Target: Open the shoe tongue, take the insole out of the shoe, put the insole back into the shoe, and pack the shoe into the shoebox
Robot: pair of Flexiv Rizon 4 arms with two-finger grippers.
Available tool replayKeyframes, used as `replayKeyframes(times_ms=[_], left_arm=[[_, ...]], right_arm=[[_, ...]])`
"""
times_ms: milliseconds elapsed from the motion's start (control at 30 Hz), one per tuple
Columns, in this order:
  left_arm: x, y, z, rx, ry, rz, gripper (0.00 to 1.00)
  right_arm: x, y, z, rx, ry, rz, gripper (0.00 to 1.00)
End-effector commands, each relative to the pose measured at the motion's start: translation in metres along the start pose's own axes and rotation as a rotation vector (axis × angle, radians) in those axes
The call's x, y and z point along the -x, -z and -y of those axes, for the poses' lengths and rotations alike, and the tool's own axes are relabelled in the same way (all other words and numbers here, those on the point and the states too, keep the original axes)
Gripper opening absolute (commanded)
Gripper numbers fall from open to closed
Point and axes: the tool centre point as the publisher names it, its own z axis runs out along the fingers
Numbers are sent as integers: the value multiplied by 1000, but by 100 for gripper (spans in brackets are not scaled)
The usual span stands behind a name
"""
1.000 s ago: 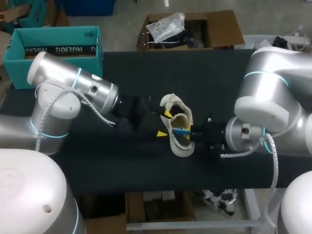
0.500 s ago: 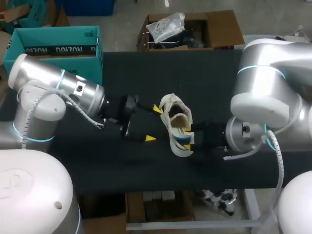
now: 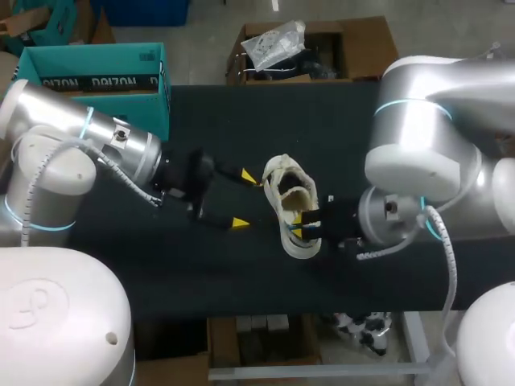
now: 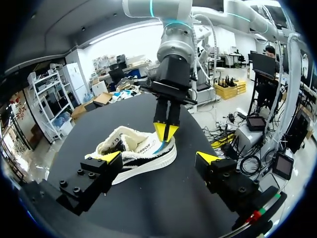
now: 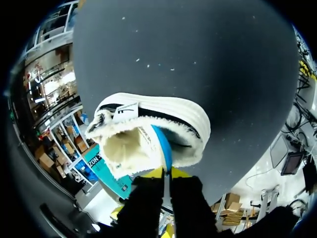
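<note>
A white fleece-lined shoe [image 3: 291, 201] lies on the black table [image 3: 201, 121], heel toward my right arm. My right gripper [image 3: 302, 225] is at the heel opening, shut on the edge of the blue insole [image 5: 162, 144], which runs along the inner heel wall. In the left wrist view the same gripper [image 4: 166, 131] comes down onto the shoe [image 4: 133, 151] from above. My left gripper [image 3: 244, 199] is open and holds nothing, a short way left of the shoe. Its yellow tips flank the shoe from a distance in its own view [image 4: 159, 158]. The teal shoebox [image 3: 96, 76] stands at the back left.
The shoebox stands open by the table's far left corner, close behind my left arm's elbow. Bare black tabletop [image 3: 241, 281] lies in front of the shoe and beyond it toward the back edge.
My left gripper opened wide and drew back leftward from the shoe. My right gripper opened briefly, then shut at the heel; the blue insole now shows less above the shoe.
</note>
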Motion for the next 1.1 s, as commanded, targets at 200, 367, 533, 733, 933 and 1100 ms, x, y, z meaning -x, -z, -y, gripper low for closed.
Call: replayKeyframes(times_ms=[200, 367, 533, 733, 933, 1100], left_arm=[[-4, 12, -2, 7, 28, 30, 100], [-3, 15, -2, 16, 61, 36, 100], [-5, 21, 2, 34, 93, 35, 100], [-6, 31, 5, 63, 186, 21, 100], [1, 39, -1, 82, 485, -4, 100], [1, 38, -8, 255, 560, 62, 100]], right_arm=[[6, -10, -26, 5, -70, 118, 0], [10, -16, -40, 13, -118, 149, 0], [10, -7, -27, 24, -86, 139, 18], [5, 14, -3, 67, -21, 134, 42], [-7, 21, 7, 62, 39, 141, 36], [-19, 6, 1, 41, 61, 179, 0]])
